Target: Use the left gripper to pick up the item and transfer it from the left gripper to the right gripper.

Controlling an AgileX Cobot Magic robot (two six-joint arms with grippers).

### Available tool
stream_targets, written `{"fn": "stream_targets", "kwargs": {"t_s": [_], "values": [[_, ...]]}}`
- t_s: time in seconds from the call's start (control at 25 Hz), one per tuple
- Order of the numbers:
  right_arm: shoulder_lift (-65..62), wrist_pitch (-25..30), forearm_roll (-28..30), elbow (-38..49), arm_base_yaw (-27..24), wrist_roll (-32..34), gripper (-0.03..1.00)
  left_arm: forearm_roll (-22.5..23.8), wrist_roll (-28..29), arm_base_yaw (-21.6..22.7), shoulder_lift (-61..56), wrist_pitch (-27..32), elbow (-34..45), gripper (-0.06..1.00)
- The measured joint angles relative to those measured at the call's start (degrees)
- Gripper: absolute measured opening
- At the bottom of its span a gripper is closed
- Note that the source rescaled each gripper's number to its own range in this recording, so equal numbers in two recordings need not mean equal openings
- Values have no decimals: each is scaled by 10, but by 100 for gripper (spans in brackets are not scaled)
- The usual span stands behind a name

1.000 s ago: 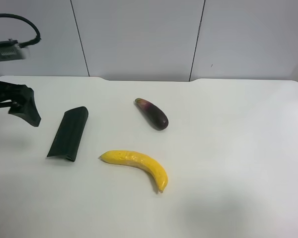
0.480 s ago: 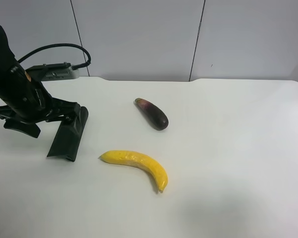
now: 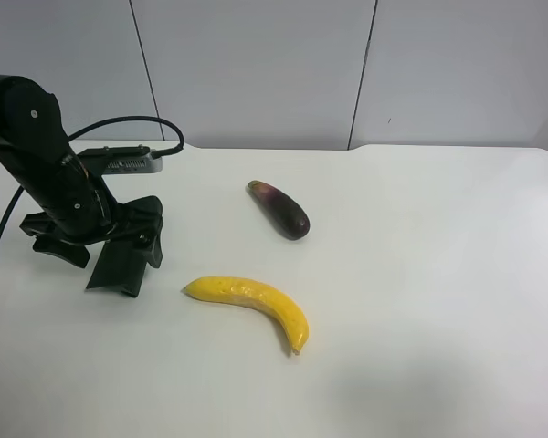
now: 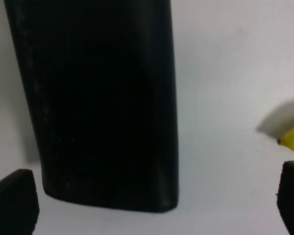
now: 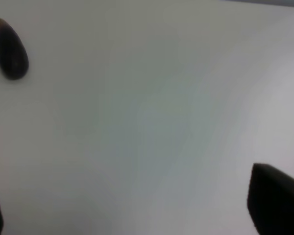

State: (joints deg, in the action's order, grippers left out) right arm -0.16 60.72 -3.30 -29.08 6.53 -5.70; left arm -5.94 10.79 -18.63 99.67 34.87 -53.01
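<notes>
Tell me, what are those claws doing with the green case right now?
Left gripper open, straddling the green case, not closed on it. Right gripper open, empty. Banana and eggplant lie clear of the case.

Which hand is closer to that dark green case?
Left. The left hand hangs open just above the case; the right hand is apart, seeing only eggplant and table.

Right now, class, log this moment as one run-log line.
left hand: open, above item | right hand: open, empty, over table | item: on table, ungripped | banana, eggplant: lying apart
</notes>
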Motion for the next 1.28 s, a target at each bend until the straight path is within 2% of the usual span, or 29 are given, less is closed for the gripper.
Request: {"fn": "stream_targets", "kwargs": {"t_s": [0.24,0.4,1.04,1.08,1.16,1.28], "values": [[0,0,0,0,0,0,100,30,4,20,10,-6,0,100],[0,0,0,0,0,0,100,33,0,32,24,-6,0,100],[0,0,0,0,0,0,100,31,-6,33,89,-33,0,100],[0,0,0,0,0,0,100,31,-6,33,89,-34,0,99],[0,0,0,0,0,0,100,31,-6,33,89,-38,0,89],[0,0,0,0,0,0,100,31,-6,33,89,-41,0,61]]}}
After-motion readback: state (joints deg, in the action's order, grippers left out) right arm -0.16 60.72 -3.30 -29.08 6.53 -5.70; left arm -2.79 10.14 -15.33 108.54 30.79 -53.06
